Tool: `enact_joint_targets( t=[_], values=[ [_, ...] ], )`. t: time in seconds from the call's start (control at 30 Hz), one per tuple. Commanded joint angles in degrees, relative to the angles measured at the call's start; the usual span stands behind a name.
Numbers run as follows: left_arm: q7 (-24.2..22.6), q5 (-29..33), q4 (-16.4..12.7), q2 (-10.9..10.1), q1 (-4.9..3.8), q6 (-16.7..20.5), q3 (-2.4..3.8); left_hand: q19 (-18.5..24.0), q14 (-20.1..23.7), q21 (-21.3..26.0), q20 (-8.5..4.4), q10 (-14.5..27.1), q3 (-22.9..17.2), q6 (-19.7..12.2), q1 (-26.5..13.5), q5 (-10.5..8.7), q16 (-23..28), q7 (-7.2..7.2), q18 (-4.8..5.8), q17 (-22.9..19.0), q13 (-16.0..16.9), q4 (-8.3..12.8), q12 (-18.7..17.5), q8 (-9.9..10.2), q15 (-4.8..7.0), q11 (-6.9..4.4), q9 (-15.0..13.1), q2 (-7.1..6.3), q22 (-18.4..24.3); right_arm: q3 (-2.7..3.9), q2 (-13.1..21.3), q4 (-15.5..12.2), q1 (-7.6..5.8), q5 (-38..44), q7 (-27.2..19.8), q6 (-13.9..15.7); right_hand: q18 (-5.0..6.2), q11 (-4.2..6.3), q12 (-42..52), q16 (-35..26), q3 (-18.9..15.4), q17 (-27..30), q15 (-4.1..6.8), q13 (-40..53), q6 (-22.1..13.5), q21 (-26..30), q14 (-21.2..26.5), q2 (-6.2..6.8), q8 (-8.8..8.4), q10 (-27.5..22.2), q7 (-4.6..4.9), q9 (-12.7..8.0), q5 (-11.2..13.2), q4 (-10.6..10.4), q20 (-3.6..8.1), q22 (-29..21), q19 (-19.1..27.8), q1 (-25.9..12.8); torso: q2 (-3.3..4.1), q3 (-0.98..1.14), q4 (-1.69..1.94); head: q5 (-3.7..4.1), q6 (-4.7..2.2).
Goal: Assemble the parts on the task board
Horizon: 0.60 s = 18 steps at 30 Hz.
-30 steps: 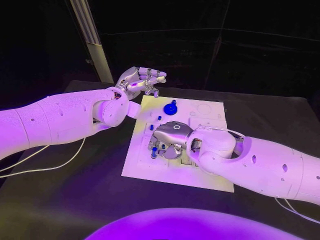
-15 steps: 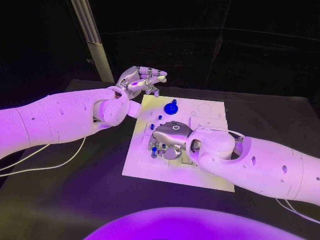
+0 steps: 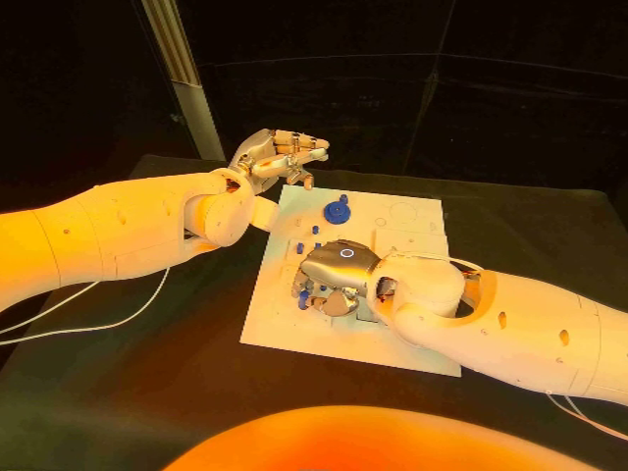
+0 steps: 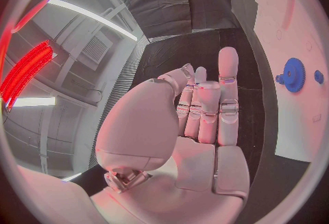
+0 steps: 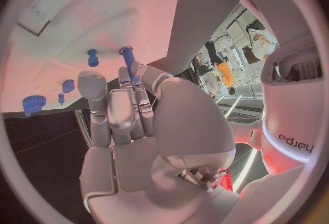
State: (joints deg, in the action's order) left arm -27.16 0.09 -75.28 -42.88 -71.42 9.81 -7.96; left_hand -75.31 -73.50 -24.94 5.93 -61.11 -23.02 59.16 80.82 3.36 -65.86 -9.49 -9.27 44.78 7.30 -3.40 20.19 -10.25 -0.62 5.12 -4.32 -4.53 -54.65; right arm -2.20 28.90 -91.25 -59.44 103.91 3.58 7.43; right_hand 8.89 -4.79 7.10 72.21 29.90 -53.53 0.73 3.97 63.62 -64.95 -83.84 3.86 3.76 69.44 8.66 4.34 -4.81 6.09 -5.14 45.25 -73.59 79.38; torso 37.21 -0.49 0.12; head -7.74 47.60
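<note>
The white task board (image 3: 399,339) lies in the middle of the black table. A blue gear (image 3: 337,210) stands near its far edge, also seen as the gear (image 4: 295,74) and the gear (image 5: 32,104). Small blue pegs (image 3: 298,249) stand along the board's left side. My right hand (image 3: 337,275) rests low over the board's left middle and pinches a long blue peg (image 5: 128,62) between thumb and fingertip, its far end at the board. My left hand (image 3: 275,155) hovers off the board's far left corner, fingers curled in on nothing.
A short blue peg (image 5: 92,57) stands on the board just beyond the held one. Pale outlines and recesses (image 3: 399,216) mark the board's far right part. A grey post (image 3: 180,88) rises behind the left hand. A white cable (image 3: 74,329) trails on the table's left.
</note>
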Motion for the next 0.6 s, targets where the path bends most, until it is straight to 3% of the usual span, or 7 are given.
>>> enact_joint_targets(
  t=[0.03,0.6],
  values=[
    [-0.06,0.18,-0.07,0.00,-0.10,-0.83,0.03,0.44,0.46,0.39,0.13,0.45,-0.37,-0.37,-0.41,0.10,-0.13,-0.05,-1.03,-0.01,0.06,-0.08,0.30,-0.21,0.08,0.18,-0.01,-0.08,-0.07,-0.06,0.04,-0.13,0.02,1.51,0.29,-0.61,-0.75,0.37,-0.15,0.30,-0.32,0.02,-0.10,0.03,0.23,-0.01,-0.53,-0.14,0.25,-0.02,0.03,0.09,-0.36,0.02,-0.19,-0.06,0.16,-0.63,0.00,-0.01,0.05,0.00,0.05],
    [0.00,0.18,-0.08,-0.06,-0.10,-0.90,0.03,0.45,0.48,0.39,0.13,0.49,-0.39,-0.40,-0.47,0.09,-0.12,-0.07,-1.03,-0.05,0.07,-0.08,0.35,-0.25,0.06,0.19,-0.01,-0.09,-0.08,-0.06,0.14,-0.08,0.03,3.27,1.55,-1.64,-0.75,0.35,-0.27,0.34,-0.56,0.00,-0.13,0.02,0.18,0.02,-0.52,-0.01,0.22,-0.08,0.04,0.10,-0.69,-0.17,-0.20,-0.12,0.24,-1.10,-0.01,-0.03,0.03,-0.02,0.19]
  ],
)
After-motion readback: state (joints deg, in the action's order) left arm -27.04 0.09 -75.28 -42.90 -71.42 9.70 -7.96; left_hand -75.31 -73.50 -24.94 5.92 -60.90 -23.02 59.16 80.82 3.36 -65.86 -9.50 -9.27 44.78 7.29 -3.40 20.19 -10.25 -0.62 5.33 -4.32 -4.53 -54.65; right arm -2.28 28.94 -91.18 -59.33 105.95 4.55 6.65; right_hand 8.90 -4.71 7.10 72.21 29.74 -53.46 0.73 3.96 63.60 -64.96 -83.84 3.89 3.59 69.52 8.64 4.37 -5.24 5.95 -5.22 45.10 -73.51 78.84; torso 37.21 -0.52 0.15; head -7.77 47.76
